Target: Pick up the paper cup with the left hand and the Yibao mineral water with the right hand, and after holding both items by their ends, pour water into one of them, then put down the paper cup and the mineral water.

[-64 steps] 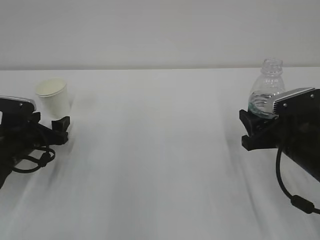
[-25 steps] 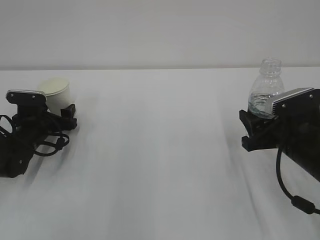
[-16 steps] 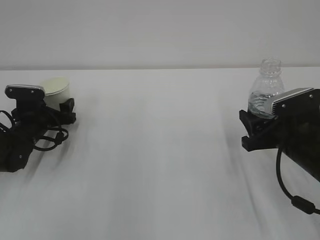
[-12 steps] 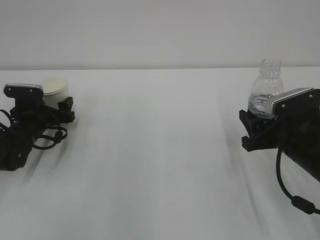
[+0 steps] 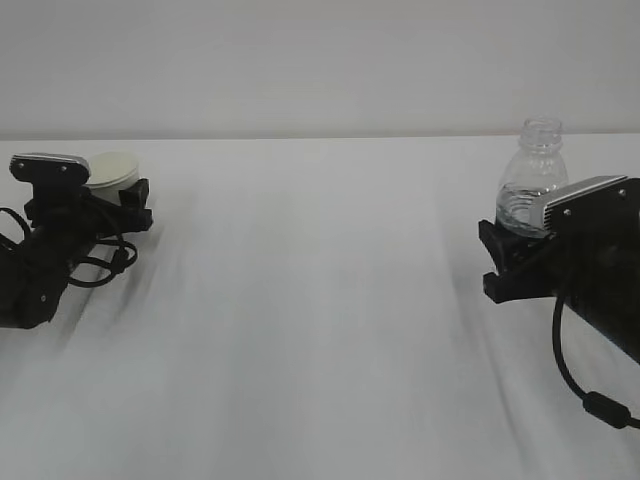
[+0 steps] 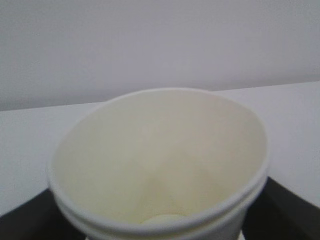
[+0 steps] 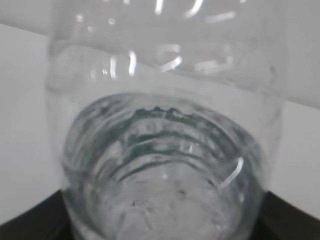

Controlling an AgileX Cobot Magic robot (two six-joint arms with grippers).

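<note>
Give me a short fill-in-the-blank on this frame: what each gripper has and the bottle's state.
1. The left hand grips the paper ____.
2. The Yibao mineral water stands in the ____ hand.
3. The bottle's neck has no ____.
4. Seen from the left wrist, the paper cup is ____ inside.

Missing words: cup; right; cap; empty

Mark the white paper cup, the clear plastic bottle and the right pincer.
white paper cup (image 5: 112, 168), exterior view, cream inside.
clear plastic bottle (image 5: 540, 165), exterior view, shoulder below neck.
right pincer (image 5: 500, 262), exterior view, black fingers by bottle base.
</note>
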